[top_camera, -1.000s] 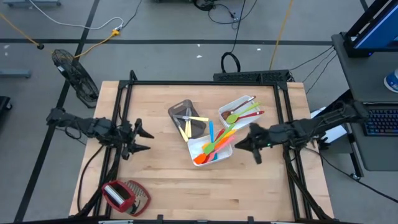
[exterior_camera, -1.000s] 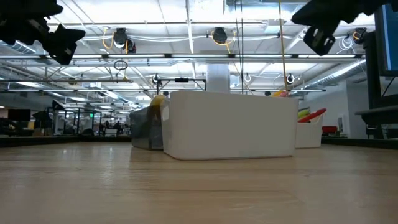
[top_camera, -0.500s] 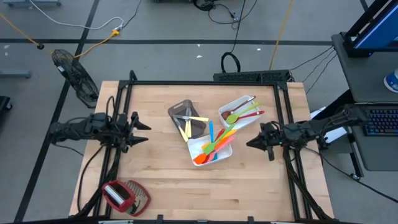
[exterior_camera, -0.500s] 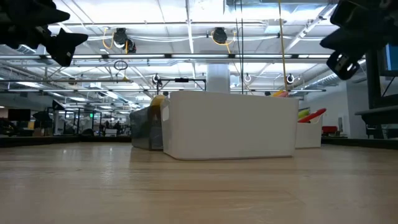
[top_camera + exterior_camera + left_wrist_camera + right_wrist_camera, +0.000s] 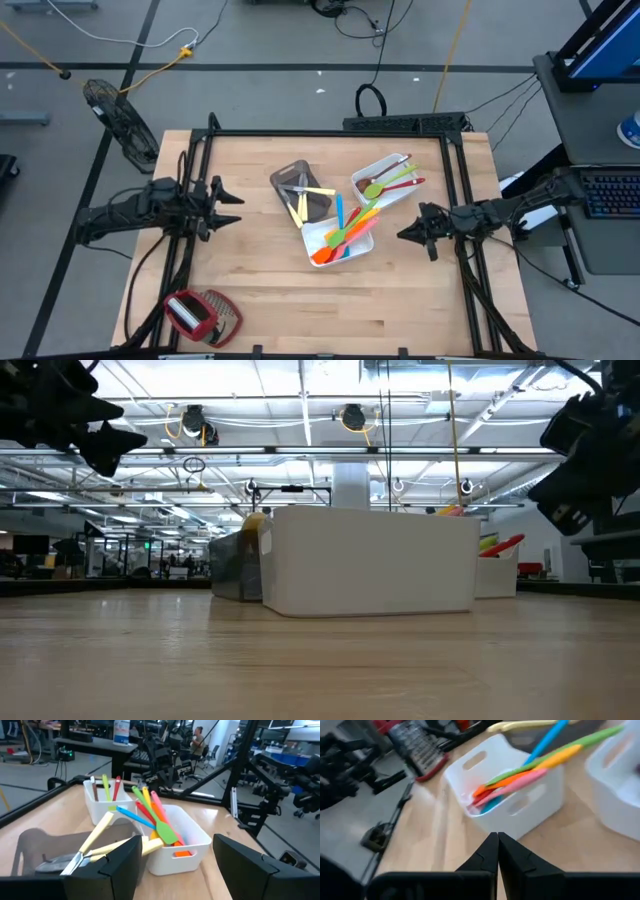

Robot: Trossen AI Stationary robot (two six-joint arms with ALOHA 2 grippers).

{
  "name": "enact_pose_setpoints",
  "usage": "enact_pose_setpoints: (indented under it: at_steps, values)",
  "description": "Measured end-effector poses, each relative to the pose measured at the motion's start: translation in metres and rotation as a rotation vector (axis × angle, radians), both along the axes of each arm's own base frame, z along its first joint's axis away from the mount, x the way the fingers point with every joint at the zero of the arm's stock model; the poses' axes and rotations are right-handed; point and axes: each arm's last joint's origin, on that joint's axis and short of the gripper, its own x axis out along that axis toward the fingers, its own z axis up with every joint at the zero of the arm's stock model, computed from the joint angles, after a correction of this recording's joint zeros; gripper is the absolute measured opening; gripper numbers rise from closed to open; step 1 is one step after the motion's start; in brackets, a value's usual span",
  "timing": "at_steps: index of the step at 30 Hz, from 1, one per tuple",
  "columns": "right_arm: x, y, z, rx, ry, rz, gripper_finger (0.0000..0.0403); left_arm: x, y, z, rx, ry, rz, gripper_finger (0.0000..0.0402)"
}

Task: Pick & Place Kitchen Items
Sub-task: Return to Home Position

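Hovering empty at either side of the wooden table [image 5: 260, 285], apparently parked with sorting finished, the left gripper [image 5: 231, 208] gapes wide and the right gripper [image 5: 406, 235] is pinched closed, the colourful plastic spoons and spatulas [image 5: 348, 230] lying in white rectangular bins [image 5: 315, 237] mid-table.

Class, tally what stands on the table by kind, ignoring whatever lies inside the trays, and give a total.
White trays: 2
Dark tray: 1
Red handheld device: 1
Total: 4
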Motion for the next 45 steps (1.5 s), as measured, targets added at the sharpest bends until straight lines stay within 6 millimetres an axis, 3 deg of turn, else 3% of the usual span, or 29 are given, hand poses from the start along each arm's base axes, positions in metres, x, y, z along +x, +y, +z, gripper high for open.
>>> enact_pose_setpoints:
  at_steps: [4, 8, 11, 20, 27, 40, 45]
  values:
    - [0.000, -0.003, -0.003, -0.061, -0.015, -0.082, 0.0004, 0.002, 0.002, -0.006, -0.003, 0.007, 0.004, 0.0250]
    - [0.002, -0.004, 0.002, -0.148, -0.076, -0.103, 0.0004, 0.010, 0.004, -0.028, -0.041, -0.007, -0.019, 0.0250]
    - [0.003, -0.003, 0.006, -0.178, -0.114, -0.088, 0.0004, 0.014, 0.005, -0.029, -0.032, -0.072, -0.033, 0.0250]
    - [0.003, -0.003, 0.007, -0.256, -0.132, -0.069, 0.0004, 0.014, 0.006, -0.032, -0.031, -0.052, -0.013, 0.0250]
    - [0.003, -0.003, 0.007, -0.279, -0.133, -0.056, 0.0004, 0.014, 0.009, -0.033, -0.051, -0.037, 0.105, 0.0250]
    - [0.002, -0.003, 0.004, -0.589, -0.126, 0.035, 0.0004, 0.014, 0.010, -0.032, -0.048, -0.046, 0.151, 0.0250]
    - [0.002, -0.003, 0.003, -0.605, -0.119, 0.041, 0.0004, 0.014, 0.010, -0.032, -0.047, -0.047, 0.151, 0.0250]
